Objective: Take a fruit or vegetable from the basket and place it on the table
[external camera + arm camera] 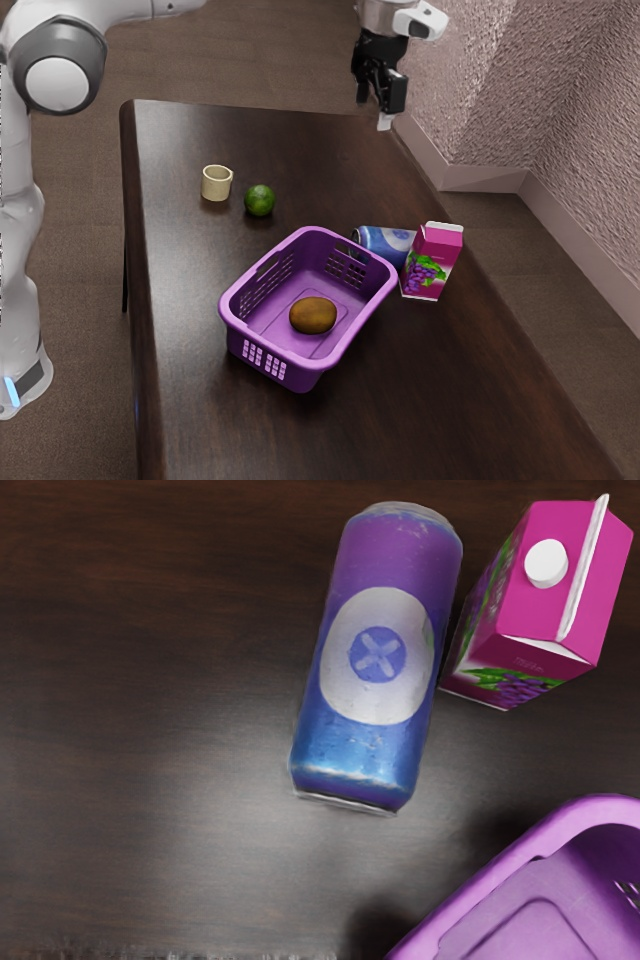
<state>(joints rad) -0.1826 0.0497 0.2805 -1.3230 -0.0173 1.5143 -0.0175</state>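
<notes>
My gripper (379, 98) is high over the table's far end in the exterior view, open with nothing between its fingers, well away from the basket. The purple basket (233, 313) stands on the dark wooden table (450, 400). A brown, oval fruit or vegetable (313, 315) lies on the basket's floor. Outside the basket, a round green fruit (260, 200) rests on the table. In the wrist view, part of the basket (500, 880) shows at a lower corner.
A blue and purple can (385, 243) lies on its side by the basket, next to an upright pink carton (433, 262). The wrist view has the can (376, 660) and carton (540, 600) too. A cream cup (216, 184) stands near the green fruit.
</notes>
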